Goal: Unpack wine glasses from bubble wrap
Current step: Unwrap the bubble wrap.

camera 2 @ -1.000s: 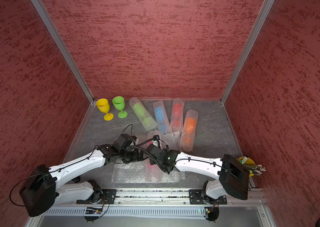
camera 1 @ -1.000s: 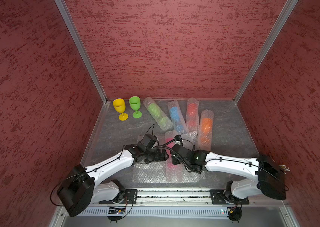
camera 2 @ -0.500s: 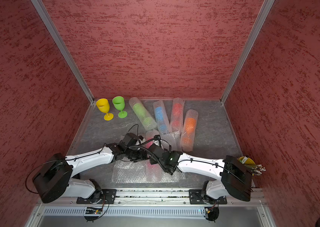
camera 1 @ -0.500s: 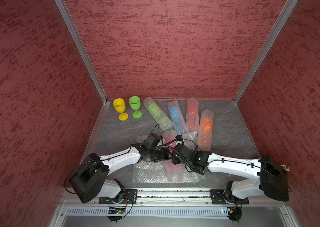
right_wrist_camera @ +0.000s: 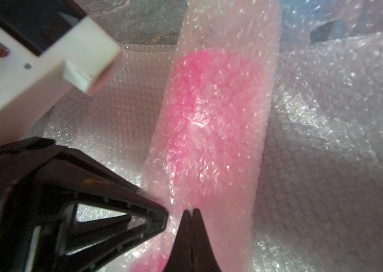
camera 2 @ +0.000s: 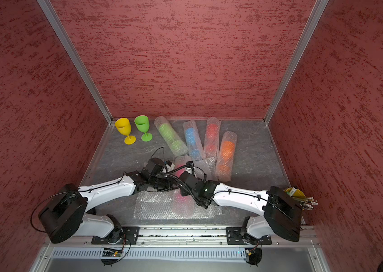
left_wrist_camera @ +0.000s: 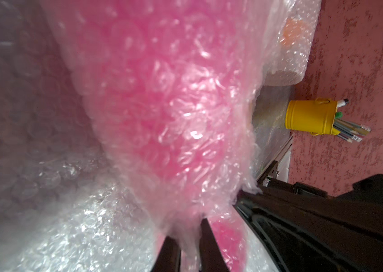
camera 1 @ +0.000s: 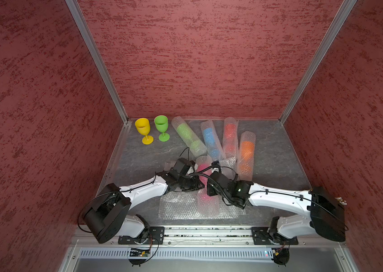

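We find the pink goblet (right_wrist_camera: 209, 113) rolled in bubble wrap (right_wrist_camera: 263, 70) near the table's (camera 1: 138, 162) front edge, midway. The left gripper (left_wrist_camera: 189, 249) pinches the wrap; the right gripper (right_wrist_camera: 191, 214), tips pressed together, nips its edge.

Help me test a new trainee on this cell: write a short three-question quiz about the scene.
1. True or false: the yellow goblet and the green goblet beside it stand upright and unwrapped.
2. Which colour shows through the bubble wrap roll that the left gripper pinches? A blue, B pink, C orange.
3. How many other rolls each hold a goblet?
Key: 1 true; 2 B; 3 four: green roll, blue roll, red roll, orange roll.
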### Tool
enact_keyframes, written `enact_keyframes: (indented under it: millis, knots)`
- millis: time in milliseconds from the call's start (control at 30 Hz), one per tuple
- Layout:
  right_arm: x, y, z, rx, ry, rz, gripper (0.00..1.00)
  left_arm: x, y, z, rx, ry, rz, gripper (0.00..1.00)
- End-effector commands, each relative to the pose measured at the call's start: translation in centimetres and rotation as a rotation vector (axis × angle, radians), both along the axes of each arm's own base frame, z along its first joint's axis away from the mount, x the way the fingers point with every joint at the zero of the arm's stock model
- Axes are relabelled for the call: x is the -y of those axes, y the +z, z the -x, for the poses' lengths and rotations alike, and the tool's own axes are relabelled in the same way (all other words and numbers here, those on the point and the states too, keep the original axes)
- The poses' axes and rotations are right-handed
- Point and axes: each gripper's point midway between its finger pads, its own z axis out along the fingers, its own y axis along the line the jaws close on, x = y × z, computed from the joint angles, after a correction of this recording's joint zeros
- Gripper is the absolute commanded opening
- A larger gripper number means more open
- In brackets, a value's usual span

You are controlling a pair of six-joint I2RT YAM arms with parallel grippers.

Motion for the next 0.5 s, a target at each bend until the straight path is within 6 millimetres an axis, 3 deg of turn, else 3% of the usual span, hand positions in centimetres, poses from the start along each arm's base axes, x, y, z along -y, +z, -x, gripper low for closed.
enact_keyframes:
  millis: [0,133,467]
  knots:
    - [0.4,1.2,-0.7,0.018,-0.033,-0.047,0.00,-0.3,1.1,-0.5,0.037,0.020,0.022,0.07]
    - [0.9,2.2,-0.7,0.035,-0.041,-0.076,0.00,-0.8,2.0,-0.7,0.065,0.033,0.013,0.00]
    - [3.1,2.8,-1.8,0.051,-0.099,-0.098,0.00,-3.2,4.2,-0.6,0.144,0.052,-0.034,0.00]
